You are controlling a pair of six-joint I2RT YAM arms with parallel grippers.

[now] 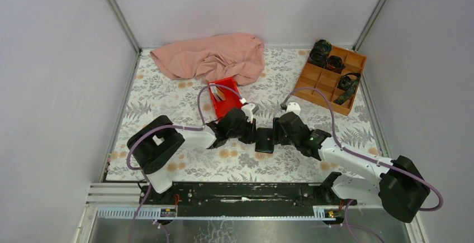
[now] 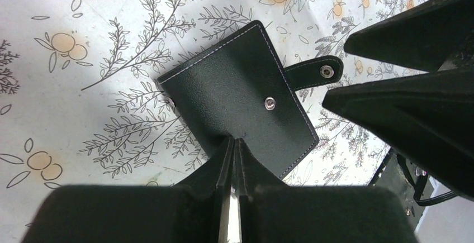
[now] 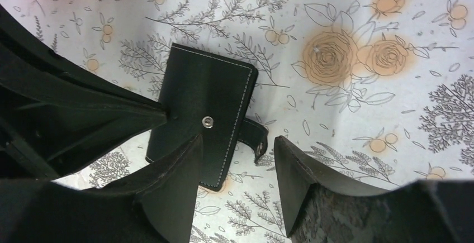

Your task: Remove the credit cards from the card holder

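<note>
The card holder [image 1: 264,140] lies folded shut on the floral cloth between both arms, black side up. Its snap strap [image 2: 318,72] is undone and sticks out to the side. The credit cards are hidden. My left gripper [image 2: 235,141] is shut, with only a hairline slit between its fingers. Its tips rest on the holder's [image 2: 240,98] near edge. My right gripper [image 3: 237,153] is open and straddles the strap [image 3: 254,137]. One of its fingers [image 3: 179,170] hangs over the holder's cover [image 3: 204,103], and the other [image 3: 290,167] stands beyond the strap.
A red tray [image 1: 229,104] with a small pale item in it sits just behind the left gripper. A pink cloth [image 1: 215,57] is bunched at the back. A wooden compartment box [image 1: 332,78] with dark items stands at the back right.
</note>
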